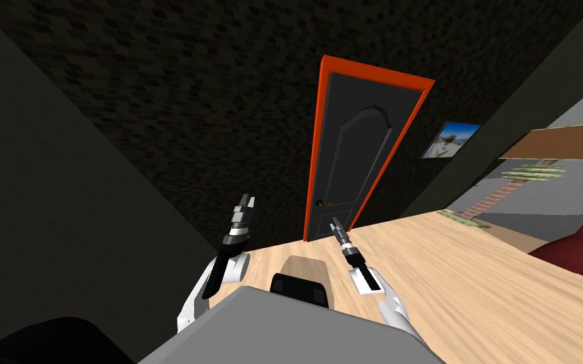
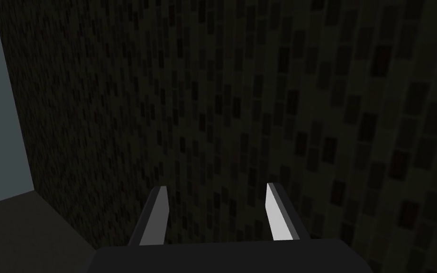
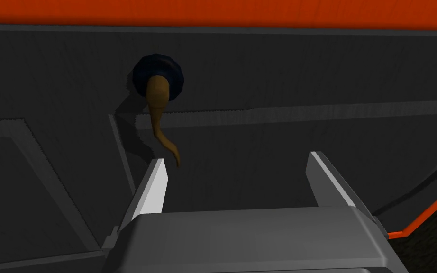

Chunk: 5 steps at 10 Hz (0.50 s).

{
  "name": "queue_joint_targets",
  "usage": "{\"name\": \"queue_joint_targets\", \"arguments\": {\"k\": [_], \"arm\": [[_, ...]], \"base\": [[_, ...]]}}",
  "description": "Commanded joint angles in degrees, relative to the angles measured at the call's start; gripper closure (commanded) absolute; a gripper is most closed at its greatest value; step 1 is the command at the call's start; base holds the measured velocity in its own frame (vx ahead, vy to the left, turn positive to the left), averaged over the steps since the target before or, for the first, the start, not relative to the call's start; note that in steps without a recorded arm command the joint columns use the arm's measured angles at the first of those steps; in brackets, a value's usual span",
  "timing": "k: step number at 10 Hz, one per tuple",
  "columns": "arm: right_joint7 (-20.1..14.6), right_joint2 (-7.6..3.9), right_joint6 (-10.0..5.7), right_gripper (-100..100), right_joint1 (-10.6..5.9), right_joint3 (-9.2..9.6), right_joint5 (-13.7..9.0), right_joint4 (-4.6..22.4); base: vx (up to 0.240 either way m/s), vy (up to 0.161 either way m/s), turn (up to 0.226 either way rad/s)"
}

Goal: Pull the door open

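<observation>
**Right pincer [image 3: 236, 159] short of the door handle.** The pincer is spread wide and grips nothing; its two fingers [image 3: 153, 189] point at the door [image 3: 284, 71]. The handle [image 3: 158, 113] is a brown curved lever on a dark round mount. The lever's free end lies beyond the fingertips, roughly in line with one of them in the view, and is not touched. The open stance suits the step in hand, which is probably bringing the fingers around the lever before closing. The lever is not yet centred between them, so a small sideways correction seems needed.

**Door and surround.** The door is dark grey with raised panels, and it appears to sit shut within its orange frame [image 3: 213, 12]. In the head view the door [image 1: 350, 158] stands ahead of the robot in a dark patterned wall [image 1: 189, 95]. The handle [image 1: 323, 203] is near the door's left edge, just beyond the right pincer [image 1: 336, 224]. A grip at that edge, likely far from the hinges, should give the pull most leverage.

**Left pincer [image 1: 246, 201].** It is raised beside the right arm, clear of the door. Its fingers [image 2: 158, 213] are apart and hold nothing, facing the wall, presumably kept out of the door's swing.

**Room.** A wooden floor [image 1: 473, 278] runs up to the threshold. A small picture [image 1: 451, 140] hangs to the right of the frame.
</observation>
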Motion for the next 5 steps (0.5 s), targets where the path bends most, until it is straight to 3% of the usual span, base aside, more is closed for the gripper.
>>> {"name": "queue_joint_targets", "arguments": {"k": [1,2,4,5], "arm": [[-0.54,-0.43,-0.62,-100,-0.87,0.17,0.25,2.66],[-0.54,-0.43,-0.62,-100,-0.87,0.17,0.25,2.66],[-1.51,-1.27,-1.57,-100,-2.61,0.43,0.63,6.20],[-1.51,-1.27,-1.57,-100,-2.61,0.43,0.63,6.69]], "base": [[0.046,-0.042,0.059],[0.041,-0.028,0.029],[0.049,-0.043,0.063],[0.059,-0.046,0.034]]}}
